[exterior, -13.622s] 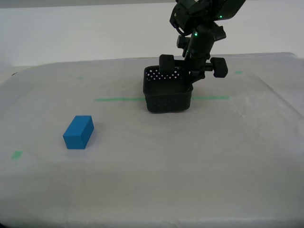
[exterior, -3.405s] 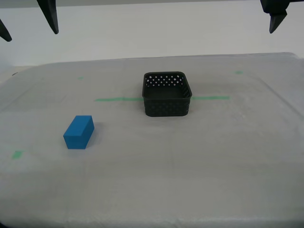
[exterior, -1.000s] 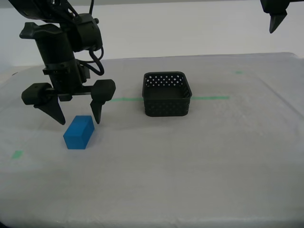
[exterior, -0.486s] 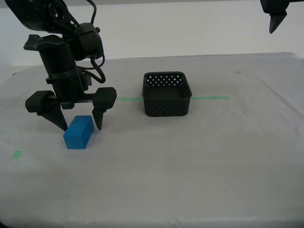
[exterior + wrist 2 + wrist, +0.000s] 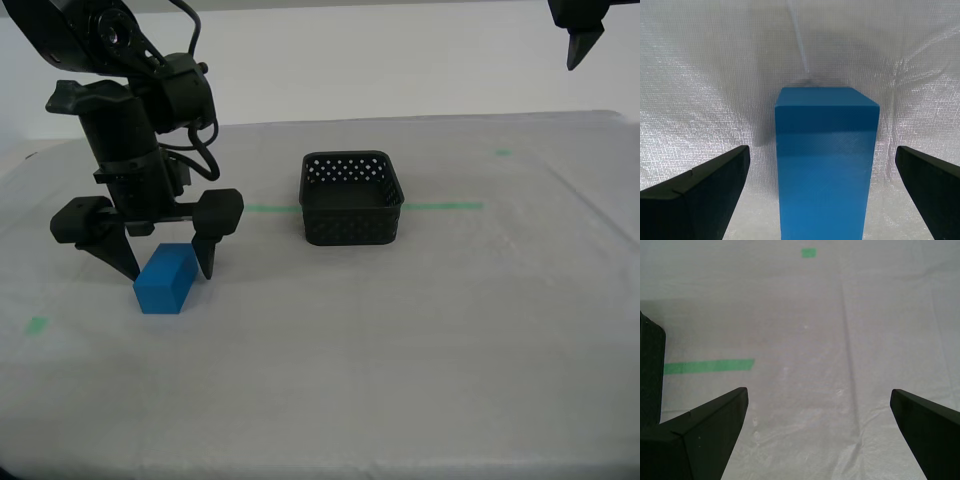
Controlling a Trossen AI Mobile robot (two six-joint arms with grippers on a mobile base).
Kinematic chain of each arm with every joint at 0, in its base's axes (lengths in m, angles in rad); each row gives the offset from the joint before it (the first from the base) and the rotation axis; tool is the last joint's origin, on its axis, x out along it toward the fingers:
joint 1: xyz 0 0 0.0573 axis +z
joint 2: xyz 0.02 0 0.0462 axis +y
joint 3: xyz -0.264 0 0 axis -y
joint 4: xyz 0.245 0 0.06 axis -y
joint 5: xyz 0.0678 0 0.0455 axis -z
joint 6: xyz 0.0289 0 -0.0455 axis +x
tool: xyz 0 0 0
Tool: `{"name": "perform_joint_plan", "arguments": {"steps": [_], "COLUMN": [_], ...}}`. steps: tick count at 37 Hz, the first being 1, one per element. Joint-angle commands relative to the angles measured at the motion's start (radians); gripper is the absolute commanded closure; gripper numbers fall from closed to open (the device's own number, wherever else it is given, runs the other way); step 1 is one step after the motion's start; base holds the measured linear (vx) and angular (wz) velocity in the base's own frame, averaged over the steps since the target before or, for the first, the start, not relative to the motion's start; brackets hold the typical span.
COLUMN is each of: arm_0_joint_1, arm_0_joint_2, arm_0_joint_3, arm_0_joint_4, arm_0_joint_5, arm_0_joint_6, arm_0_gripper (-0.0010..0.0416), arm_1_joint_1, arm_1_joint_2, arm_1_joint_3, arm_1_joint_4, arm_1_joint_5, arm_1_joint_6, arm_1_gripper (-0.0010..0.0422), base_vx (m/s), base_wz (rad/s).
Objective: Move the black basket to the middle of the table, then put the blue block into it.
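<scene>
Moved: second gripper (image 5: 168, 268) has come lower, straddling the blue block (image 5: 166, 279), jaws apart.
Basket: black basket (image 5: 351, 198), block's 2 o'clock.
First gripper (image 5: 822, 437): spread.

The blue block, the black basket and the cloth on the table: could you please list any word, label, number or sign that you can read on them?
None: no readable text in any view.
Solid bright blue rectangular block: plain smooth faces, no print.
Small square black perforated plastic basket: only rows of round holes, no label.
Whitish-grey cloth-covered table: only unmarked green tape, a line and small bits.
My second pincer, open around the block: no lettering visible.
</scene>
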State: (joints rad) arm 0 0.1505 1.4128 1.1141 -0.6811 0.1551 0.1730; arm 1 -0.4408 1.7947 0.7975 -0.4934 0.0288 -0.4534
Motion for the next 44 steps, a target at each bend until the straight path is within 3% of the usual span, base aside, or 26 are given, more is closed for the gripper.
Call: {"name": "perform_joint_plan", "arguments": {"steps": [1,27,34,44], "arm_0_joint_1": [0.000,0.000,0.000,0.000], "arm_0_joint_2": [0.000,0.000,0.000,0.000], "arm_0_joint_3": [0.000,0.000,0.000,0.000], "arm_0_joint_4": [0.000,0.000,0.000,0.000], "arm_0_joint_5": [0.003,0.003,0.003,0.003], "arm_0_joint_6": [0.002,0.002,0.002,0.002], "arm_0_gripper": [0.0007,0.0007,0.0007,0.0007], "arm_1_joint_1": [0.000,0.000,0.000,0.000], "arm_1_joint_2": [0.000,0.000,0.000,0.000], "arm_1_joint_3": [0.000,0.000,0.000,0.000], "arm_1_joint_4": [0.002,0.006,0.006,0.006], "arm_1_joint_5": [0.003,0.010,0.010,0.010], "arm_1_joint_6": [-0.003,-0.024,-0.026,-0.025], "arm_1_gripper": [0.0012,0.0018,0.0066,0.0192], "base_vx": [0.000,0.000,0.000,0.000], "base_wz": [0.000,0.000,0.000,0.000]}}
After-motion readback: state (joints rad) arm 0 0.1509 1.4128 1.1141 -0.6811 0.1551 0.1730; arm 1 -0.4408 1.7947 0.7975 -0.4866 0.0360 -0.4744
